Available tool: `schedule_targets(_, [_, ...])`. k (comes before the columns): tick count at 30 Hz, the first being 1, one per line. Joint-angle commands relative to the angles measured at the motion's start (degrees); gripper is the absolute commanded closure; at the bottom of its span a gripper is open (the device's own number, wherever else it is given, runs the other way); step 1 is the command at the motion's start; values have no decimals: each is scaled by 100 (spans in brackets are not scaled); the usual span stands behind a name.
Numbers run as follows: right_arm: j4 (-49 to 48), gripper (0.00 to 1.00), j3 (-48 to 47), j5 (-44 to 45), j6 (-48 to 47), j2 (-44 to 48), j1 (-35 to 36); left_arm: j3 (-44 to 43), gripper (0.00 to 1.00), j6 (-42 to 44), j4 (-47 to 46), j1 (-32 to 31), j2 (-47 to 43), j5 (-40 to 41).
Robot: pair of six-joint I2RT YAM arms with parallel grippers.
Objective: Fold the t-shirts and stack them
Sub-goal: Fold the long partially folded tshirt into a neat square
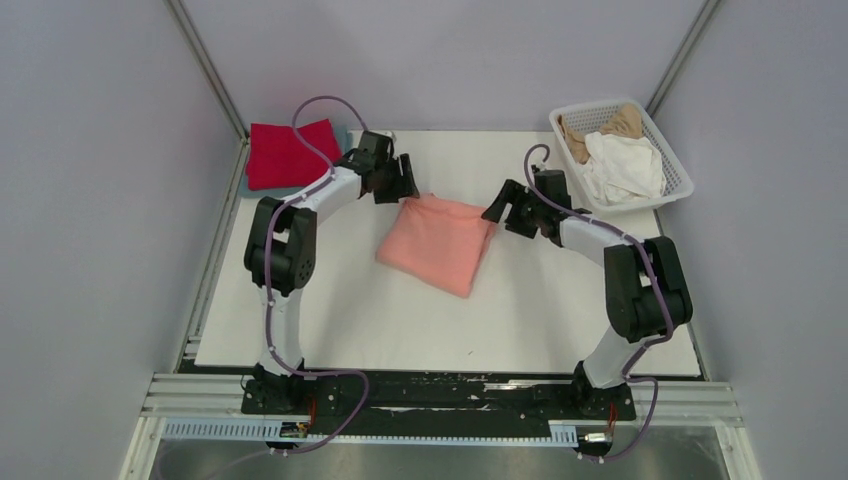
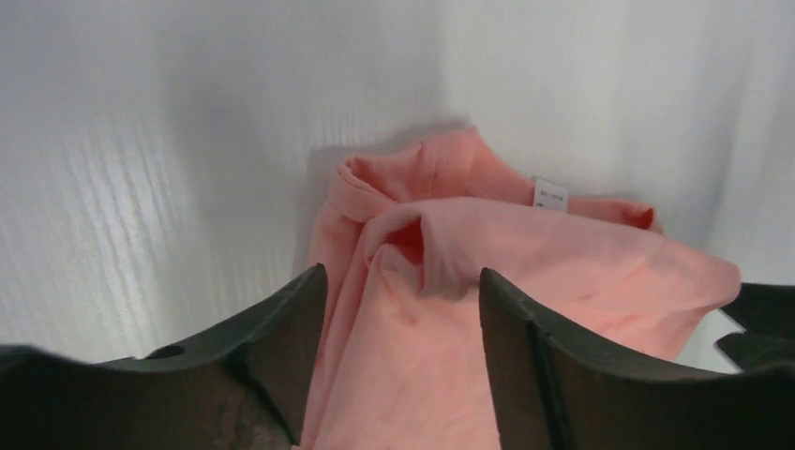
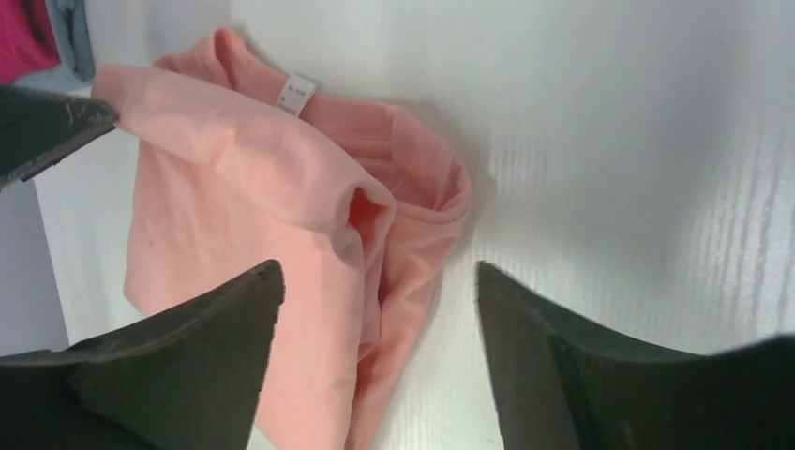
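Between grey walls (image 1: 90,200), white tabletop (image 1: 400,330), salmon-pink t-shirt (image 1: 438,243)

On my overhead view, one shirt (image 1: 437,243) lies on the table (image 1: 350,320), a little beyond its middle. The left gripper (image 1: 400,180) is at the shirt's far left corner and the right gripper (image 1: 505,208) at its far right corner; they face each other across the far edge. At the table's far left corner, behind the left gripper, lies a stack (image 1: 290,152), one shirt on another. At the far right corner, behind the right gripper, stands a basket (image 1: 680,180) with a heap (image 1: 620,165) of shirts in it. On each wrist view I see the shirt's corner just beyond that gripper's fingertips.
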State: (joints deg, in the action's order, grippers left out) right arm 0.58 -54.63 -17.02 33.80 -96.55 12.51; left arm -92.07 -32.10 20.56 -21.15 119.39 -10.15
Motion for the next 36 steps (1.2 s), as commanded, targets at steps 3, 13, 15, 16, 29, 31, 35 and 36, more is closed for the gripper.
schedule_targets(3, [354,6,-649,115,-583,334,91,-151,1,255,-105,111,-538,-180])
schedule_targets(13, [-1159,0,114,-1330,190,716,478,677,0,10,-912,-55,-1326,-1560])
schedule_targets(15, [-1308,0,6,-1323,298,408,476,542,0,-85,-891,-79,-1071,-1875])
schedule_targets(16, [-1348,0,-57,-1224,294,271,480,515,0,-125,-945,-81,-897,-1984])
schedule_targets(29, [-688,0,-1022,-488,-474,-1194,396,-838,0,-85,-544,-74,787,-1621])
schedule_targets(31, [-471,0,-1174,-437,-614,-1401,395,-1037,0,-31,-261,-71,997,-1243])
schedule_targets(35, [-358,0,-1229,-331,-706,-1723,401,-1115,0,7,113,-73,1203,-1040])
schedule_targets(36, [-357,0,-1241,-310,-711,-1794,396,-899,0,-52,101,-69,1175,-1032])
